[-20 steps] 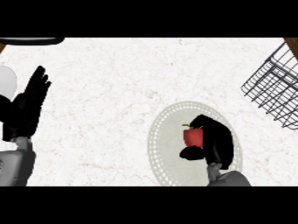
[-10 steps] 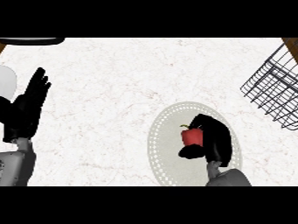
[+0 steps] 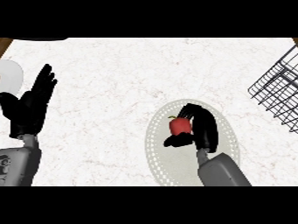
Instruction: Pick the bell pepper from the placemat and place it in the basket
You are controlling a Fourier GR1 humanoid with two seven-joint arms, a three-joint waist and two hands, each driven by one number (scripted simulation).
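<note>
Grasp stage: the right robot hand [image 3: 201, 129] curls round the small red bell pepper [image 3: 180, 126], within the pale oval placemat [image 3: 227, 146]. Transfer to the black wire basket [image 3: 286, 94] (well apart, at right) is judged not yet done. The left robot hand [image 3: 30, 107] rests open.

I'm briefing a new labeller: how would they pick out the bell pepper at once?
On the white speckled counter, find the pale oval placemat right of centre near the lower edge. There the black right robot hand curls round a small red bell pepper, the only red thing in view.
</note>
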